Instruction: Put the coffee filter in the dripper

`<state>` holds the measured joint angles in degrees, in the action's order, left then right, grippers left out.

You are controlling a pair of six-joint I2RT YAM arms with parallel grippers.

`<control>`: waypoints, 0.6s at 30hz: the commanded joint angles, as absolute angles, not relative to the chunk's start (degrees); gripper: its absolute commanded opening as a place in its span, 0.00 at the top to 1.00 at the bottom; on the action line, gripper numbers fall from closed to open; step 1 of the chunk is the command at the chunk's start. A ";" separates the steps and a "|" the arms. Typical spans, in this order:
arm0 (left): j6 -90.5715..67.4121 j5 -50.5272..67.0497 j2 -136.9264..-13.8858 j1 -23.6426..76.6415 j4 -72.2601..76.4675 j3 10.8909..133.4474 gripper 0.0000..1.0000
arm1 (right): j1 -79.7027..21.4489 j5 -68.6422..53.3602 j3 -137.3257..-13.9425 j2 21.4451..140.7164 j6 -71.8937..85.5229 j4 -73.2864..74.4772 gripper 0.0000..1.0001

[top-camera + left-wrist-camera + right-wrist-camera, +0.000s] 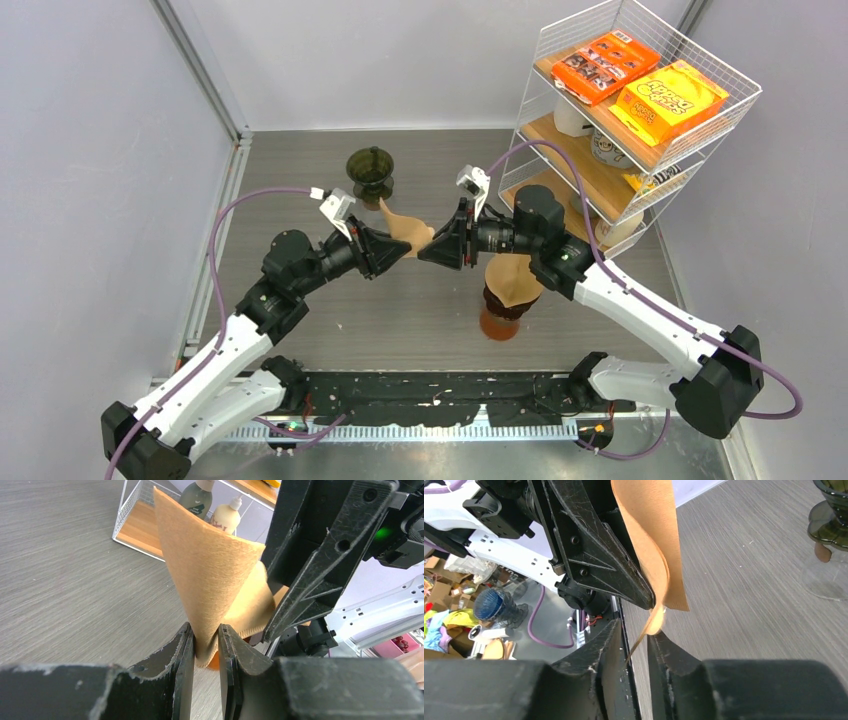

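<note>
1. Tan paper, folded into a cone: the coffee filter (405, 232) hangs in mid-air above the grey wood-grain surface (420, 330), right where the two arms meet nose to nose.
2. The left gripper (206, 630) is pinching the filter's lower edge. Its black fingers (182, 650) press on the paper from both sides, and the cone flares upward out of them.
3. The right gripper (636, 630) is at the filter's opposite edge. A thin strip of paper runs down between its narrowly parted jaws, and I cannot tell whether they actually clamp it.
4. The dark green glass dripper (370, 172) stands on the surface further back, on the left arm's side, well apart from the filter.
5. A stack of tan filters (510, 280) sits on a brown stand (498, 325), partly hidden under the right arm's wrist.
6. At the back right stands a white wire shelf rack (735, 120), with an orange box (605, 62) and a yellow box (670, 100) lying on its top tier.
</note>
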<state>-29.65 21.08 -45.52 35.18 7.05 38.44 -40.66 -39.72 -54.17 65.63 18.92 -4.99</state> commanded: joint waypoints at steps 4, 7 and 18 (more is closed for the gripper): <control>-30.86 20.30 -45.27 35.32 12.21 37.76 0.70 | -40.96 -40.49 -57.45 65.72 19.33 -5.57 0.91; -31.21 20.69 -45.20 35.27 13.04 37.73 0.62 | -40.96 -39.50 -58.31 65.92 18.94 -3.80 0.95; -29.34 17.11 -41.34 35.10 13.49 35.63 0.01 | -40.87 -35.66 -60.49 64.72 18.79 -0.38 0.95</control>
<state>-31.00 20.18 -43.81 35.18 11.29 35.66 -40.66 -37.06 -57.74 66.02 19.42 -0.78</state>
